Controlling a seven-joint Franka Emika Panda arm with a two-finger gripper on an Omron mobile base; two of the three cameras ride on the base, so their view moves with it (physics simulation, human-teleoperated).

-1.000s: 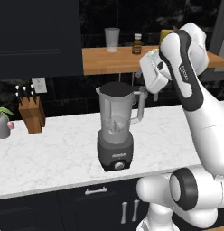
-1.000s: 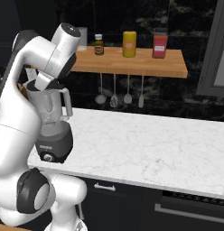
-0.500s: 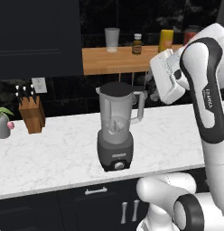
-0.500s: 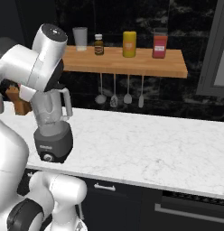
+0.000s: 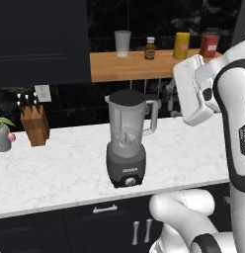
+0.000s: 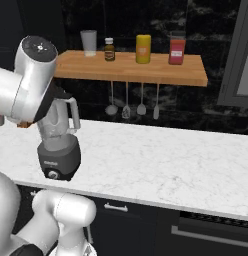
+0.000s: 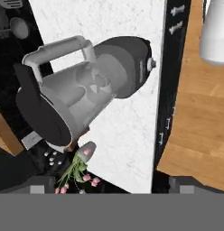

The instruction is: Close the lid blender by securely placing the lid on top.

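Bare marble counter [image 5: 60, 168] lies open left, front and right of the blender [image 5: 128, 143], while the wooden shelf [image 5: 124, 66] seems to crowd the air above its lid [image 5: 128, 97], and a knife block [image 5: 34, 123] stands well left.

Flat round black lid [image 5: 128, 97] on translucent grey blender [image 5: 127, 141] jar with dark grey base; white grey-veined marble counter [image 5: 60, 168]; warm brown wooden shelf [image 6: 136, 66] bearing yellow canister [image 6: 143, 49] and red jar [image 6: 177, 48]; dark navy cabinets [image 5: 40, 39]
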